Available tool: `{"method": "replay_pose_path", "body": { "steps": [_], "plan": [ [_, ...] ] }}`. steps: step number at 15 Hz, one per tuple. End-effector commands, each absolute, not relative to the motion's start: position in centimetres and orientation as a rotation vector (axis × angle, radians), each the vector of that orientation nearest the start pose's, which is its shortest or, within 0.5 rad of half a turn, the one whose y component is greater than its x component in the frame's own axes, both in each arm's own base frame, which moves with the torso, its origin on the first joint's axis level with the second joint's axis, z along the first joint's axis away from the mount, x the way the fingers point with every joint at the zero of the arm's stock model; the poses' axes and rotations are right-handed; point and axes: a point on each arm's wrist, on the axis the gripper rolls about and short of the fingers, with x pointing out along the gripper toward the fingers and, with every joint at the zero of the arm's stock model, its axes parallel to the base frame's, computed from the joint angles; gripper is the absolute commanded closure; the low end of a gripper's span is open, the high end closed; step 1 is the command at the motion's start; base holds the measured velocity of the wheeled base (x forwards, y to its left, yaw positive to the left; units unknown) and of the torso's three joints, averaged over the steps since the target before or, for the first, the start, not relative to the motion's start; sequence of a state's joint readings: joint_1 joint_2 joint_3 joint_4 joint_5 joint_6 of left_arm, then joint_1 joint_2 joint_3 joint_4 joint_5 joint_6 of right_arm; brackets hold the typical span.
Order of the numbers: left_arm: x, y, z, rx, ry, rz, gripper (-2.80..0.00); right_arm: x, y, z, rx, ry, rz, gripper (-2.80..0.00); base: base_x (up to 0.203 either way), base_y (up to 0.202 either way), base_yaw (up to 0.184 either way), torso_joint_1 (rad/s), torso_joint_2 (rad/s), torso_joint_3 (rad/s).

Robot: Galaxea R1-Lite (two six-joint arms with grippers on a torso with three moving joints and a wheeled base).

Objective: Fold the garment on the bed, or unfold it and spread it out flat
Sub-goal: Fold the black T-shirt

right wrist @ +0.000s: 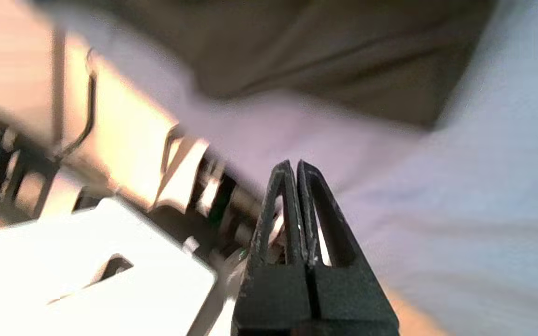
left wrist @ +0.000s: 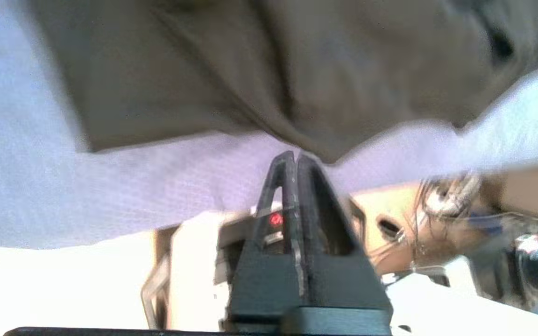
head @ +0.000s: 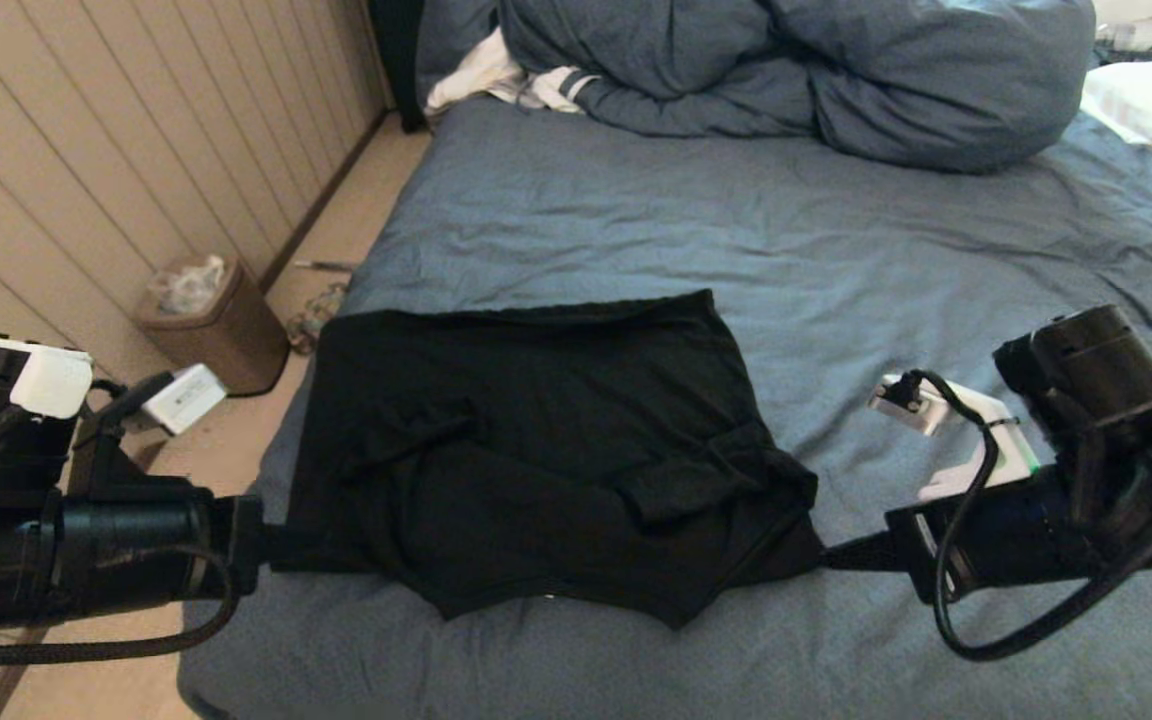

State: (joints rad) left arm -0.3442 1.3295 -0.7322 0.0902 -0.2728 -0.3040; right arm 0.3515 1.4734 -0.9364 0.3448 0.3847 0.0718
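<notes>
- The garment (head: 536,450) is a black T-shirt lying on the bed (head: 836,250), near the front edge.
- Its plain side is up. No picture or letters show on it.
- It is partly folded and lumpy. The far edge is quite straight, but the near edge is wavy and comes to a point.
- A sleeve sits bunched up on the side by the right gripper (head: 831,553).
- The left gripper (head: 271,548) is at the shirt's near corner on its own side, low over the bed.
- In the left wrist view the left gripper (left wrist: 294,158) has its two fingers pressed tight together. The tips sit right at the shirt's edge (left wrist: 273,79). I cannot tell if they pinch any cloth.
- The right gripper is at the other near corner, across the shirt from the left one.
- In the right wrist view the right gripper (right wrist: 293,165) is closed tight too. The shirt (right wrist: 320,74) lies past its tips with blue sheet in between, so it holds nothing.
- Far beyond both grippers, a big blue-grey duvet (head: 816,70) is heaped at the back of the bed.
- A small brown bin (head: 211,325) stands on the floor, out past the left gripper.
</notes>
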Motion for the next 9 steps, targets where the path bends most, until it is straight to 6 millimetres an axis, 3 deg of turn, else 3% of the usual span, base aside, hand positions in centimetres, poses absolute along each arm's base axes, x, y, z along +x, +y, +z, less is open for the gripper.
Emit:
{"method": "replay_pose_path", "body": {
  "steps": [1,5,6,9],
  "plan": [
    [18.2,-8.7,17.8,-0.229,0.855,-0.535,0.00,19.7,9.9,18.3,0.080,1.001,0.699,0.00,0.000,0.000,0.000,0.000,0.00,0.000],
    [19.6,-10.9,16.0,-0.211,0.900,-0.579,0.00,20.6,12.5,16.3,0.060,1.067,0.749,0.00,0.000,0.000,0.000,0.000,0.00,0.000],
    [20.1,-11.3,15.7,-0.211,0.899,-0.583,0.00,20.8,13.5,15.8,0.052,1.075,0.767,-2.80,0.000,0.000,0.000,0.000,0.00,0.000],
    [20.8,-12.1,15.5,-0.209,0.877,-0.606,0.00,21.8,15.7,14.3,0.028,1.070,0.796,-2.80,0.000,0.000,0.000,0.000,0.00,0.000]
  ]
}}
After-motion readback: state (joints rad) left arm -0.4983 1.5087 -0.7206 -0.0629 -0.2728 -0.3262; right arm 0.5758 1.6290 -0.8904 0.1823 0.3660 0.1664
